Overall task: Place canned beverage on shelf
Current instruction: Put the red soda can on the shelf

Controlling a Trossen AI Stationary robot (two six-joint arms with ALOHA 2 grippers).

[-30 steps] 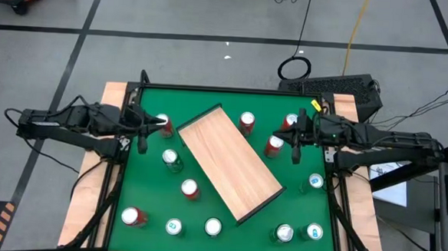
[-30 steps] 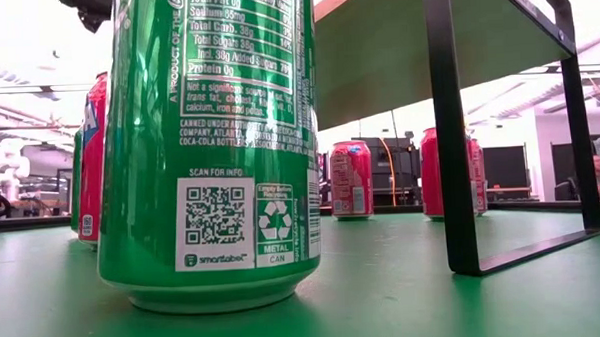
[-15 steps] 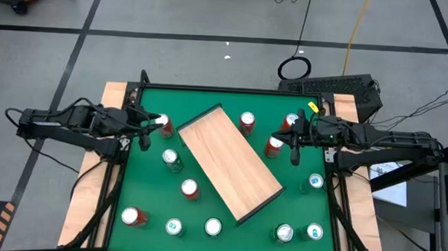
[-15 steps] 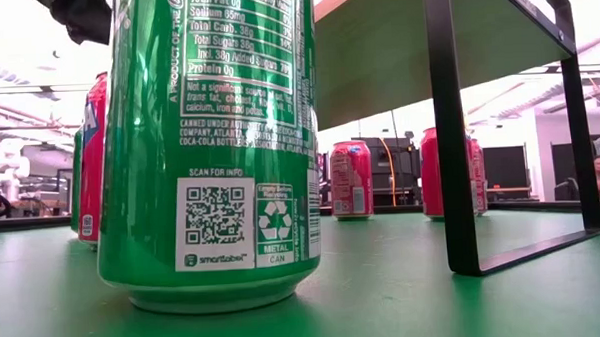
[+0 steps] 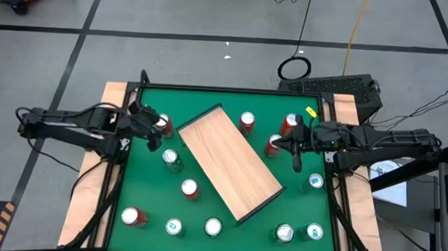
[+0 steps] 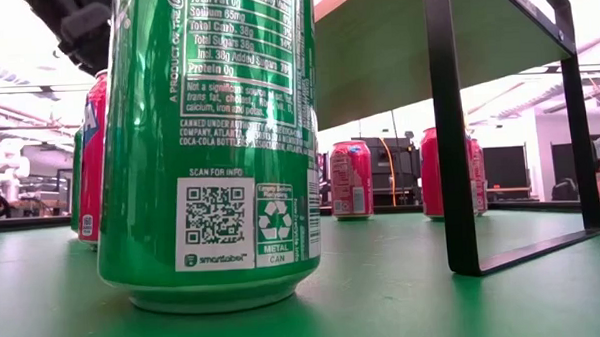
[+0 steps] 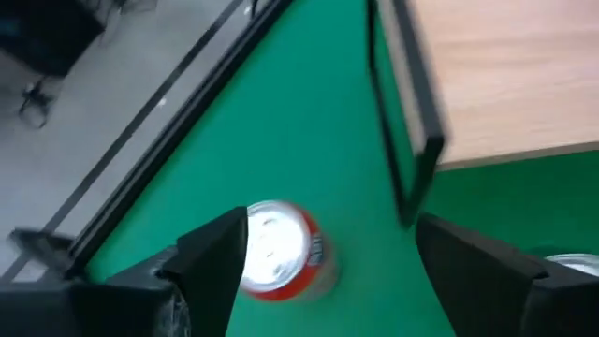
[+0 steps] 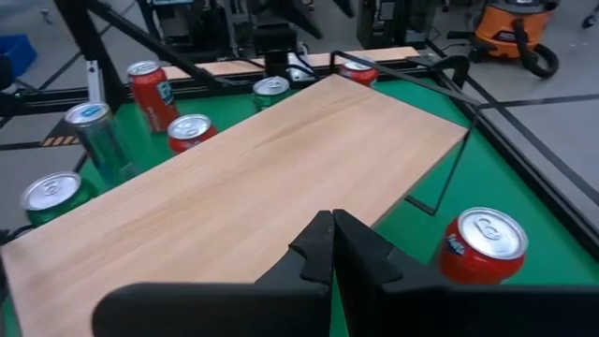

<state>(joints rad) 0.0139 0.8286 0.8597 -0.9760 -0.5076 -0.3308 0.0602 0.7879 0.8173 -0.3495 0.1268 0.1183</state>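
Observation:
The shelf [image 5: 230, 160], a light wood board on thin dark legs, stands slantwise in the middle of the green table. Red and green cans stand upright on their bases around it. My left gripper [image 5: 151, 129] hangs open at the far left, tipped down over a red can [image 7: 277, 253]; that can [image 5: 163, 124] shows between the spread fingers, close to one finger [image 7: 213, 267]. My right gripper [image 8: 332, 239] is shut with nothing in it. It hovers at the shelf's right side [image 5: 293, 148], near another red can [image 8: 482, 243].
Several more cans stand along the near edge [image 5: 212, 227] and at the right [image 5: 315, 181]. A green can [image 6: 214, 141] fills the low view, with the shelf's dark leg [image 6: 449, 133] beside it. A dark frame rims the table [image 5: 210, 89].
My left gripper has opened. It has tipped downward and sunk toward the red can at the table's far left, and it has edged a little toward the shelf. The cans and the shelf have stayed where they were.

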